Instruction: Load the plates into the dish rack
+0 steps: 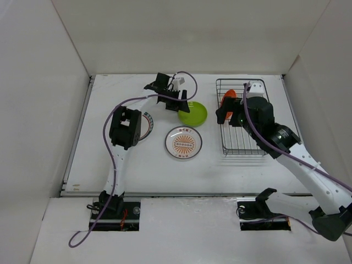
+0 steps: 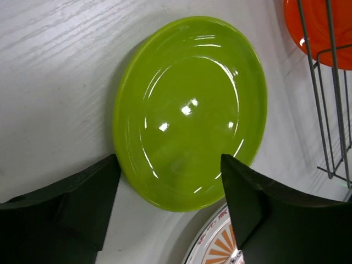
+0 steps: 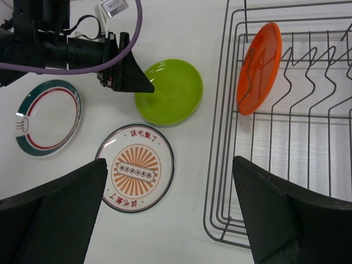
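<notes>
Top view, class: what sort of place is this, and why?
Probably a robot test bench: white panels box in the table, two arms are mounted at its edge, and a grey dish rack sits on it.

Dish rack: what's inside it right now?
One orange plate, standing on edge at the far end of the dish rack. The slots visible nearer are bare. The right arm covers part of the rack from above, so that stretch is unconfirmed.
</notes>
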Action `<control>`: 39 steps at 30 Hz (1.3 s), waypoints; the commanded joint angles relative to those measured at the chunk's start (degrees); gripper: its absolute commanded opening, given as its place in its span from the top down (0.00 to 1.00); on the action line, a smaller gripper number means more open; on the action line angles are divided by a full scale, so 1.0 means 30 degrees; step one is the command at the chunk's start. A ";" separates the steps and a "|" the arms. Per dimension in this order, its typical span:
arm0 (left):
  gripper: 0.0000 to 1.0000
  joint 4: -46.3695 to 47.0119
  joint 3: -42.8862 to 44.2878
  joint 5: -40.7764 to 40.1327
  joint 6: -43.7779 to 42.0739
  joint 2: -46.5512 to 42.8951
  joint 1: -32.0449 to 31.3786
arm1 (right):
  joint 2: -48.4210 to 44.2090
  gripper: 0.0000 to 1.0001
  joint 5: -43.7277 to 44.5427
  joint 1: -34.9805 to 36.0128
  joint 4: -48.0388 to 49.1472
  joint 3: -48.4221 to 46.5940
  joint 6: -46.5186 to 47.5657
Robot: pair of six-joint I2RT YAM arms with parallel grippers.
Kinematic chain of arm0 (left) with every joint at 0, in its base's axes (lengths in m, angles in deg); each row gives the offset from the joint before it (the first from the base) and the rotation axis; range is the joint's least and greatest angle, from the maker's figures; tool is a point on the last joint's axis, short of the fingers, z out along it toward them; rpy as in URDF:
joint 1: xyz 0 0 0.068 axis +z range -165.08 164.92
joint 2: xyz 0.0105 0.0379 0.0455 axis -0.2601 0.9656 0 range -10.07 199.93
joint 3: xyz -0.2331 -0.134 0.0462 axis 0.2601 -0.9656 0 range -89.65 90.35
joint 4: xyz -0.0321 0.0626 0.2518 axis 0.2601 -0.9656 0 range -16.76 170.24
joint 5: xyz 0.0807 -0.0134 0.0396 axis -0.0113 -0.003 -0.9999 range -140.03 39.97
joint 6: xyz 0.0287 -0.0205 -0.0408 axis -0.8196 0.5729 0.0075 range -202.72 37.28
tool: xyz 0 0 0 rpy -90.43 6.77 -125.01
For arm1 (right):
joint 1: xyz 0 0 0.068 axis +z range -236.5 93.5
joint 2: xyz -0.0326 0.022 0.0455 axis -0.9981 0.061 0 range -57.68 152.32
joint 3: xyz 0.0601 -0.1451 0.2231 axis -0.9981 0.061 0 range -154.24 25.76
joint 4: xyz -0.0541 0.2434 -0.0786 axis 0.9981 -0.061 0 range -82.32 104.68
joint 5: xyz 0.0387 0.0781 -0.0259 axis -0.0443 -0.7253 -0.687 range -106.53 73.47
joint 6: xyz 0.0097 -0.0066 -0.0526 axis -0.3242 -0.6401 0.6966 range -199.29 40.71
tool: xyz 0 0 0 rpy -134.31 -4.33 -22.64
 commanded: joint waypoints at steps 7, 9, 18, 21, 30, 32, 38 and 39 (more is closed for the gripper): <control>0.57 -0.0356 0.0314 -0.2153 0.0159 0.0195 -0.0449 | -0.1185 0.00 0.0850 0.0167 -0.0662 0.0075 -0.0101; 0.68 -0.0356 0.0314 -0.2153 0.0159 0.0195 -0.0449 | -0.1187 0.00 0.0850 0.0167 -0.0662 0.0077 -0.0101; 0.97 -0.0356 0.0985 -0.1978 0.0716 0.1044 -0.0449 | -0.1539 0.00 0.0850 0.0167 -0.0838 0.0866 -0.0277; 1.00 -0.0356 0.1454 -0.1424 0.1066 0.1220 -0.0449 | -0.1539 0.00 0.0850 0.0167 -0.0838 0.0868 -0.0277; 1.00 0.0787 0.1019 0.1594 0.2853 -0.1910 0.2185 | -0.1334 0.00 0.0645 0.0167 0.0944 0.2125 -0.0277; 1.00 0.1575 0.0698 0.3026 0.3145 -0.3228 0.3148 | -0.1101 0.00 0.0469 0.0167 0.1154 0.2127 -0.0277; 1.00 0.2047 -0.1469 0.6687 0.2534 -0.6622 0.4473 | -0.0425 0.00 -0.0847 0.0167 0.3844 0.2303 0.0834; 1.00 0.2047 -0.1909 0.7042 0.2242 -0.7066 0.4705 | -0.0425 0.00 -0.1516 0.0167 0.4400 0.2477 0.1127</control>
